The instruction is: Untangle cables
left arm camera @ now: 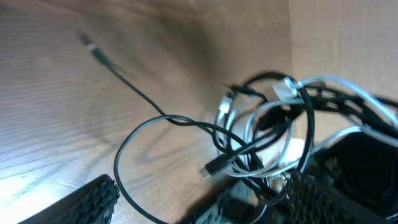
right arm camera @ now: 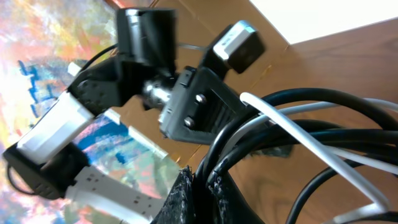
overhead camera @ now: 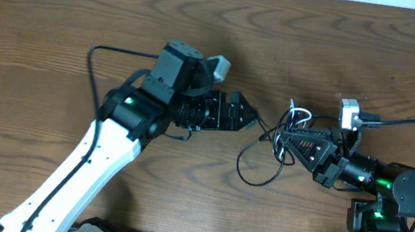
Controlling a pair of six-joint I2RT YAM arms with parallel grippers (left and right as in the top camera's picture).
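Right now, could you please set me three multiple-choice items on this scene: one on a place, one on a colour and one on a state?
1. Where is the tangle of cables?
A. at the table's far left edge
B. between the left gripper and the right gripper
C. under the left arm's elbow

2. What colours are the cords in it?
A. red and blue
B. all yellow
C. black and white

3. How does the left gripper stand?
A. open
B. shut on a plug
C. out of view

Answers:
1 B, the overhead view shows the bundle between the two gripper tips.
2 C, the left wrist view shows black loops mixed with white strands.
3 A, its jaws stand wide apart at the lower edge of the left wrist view.
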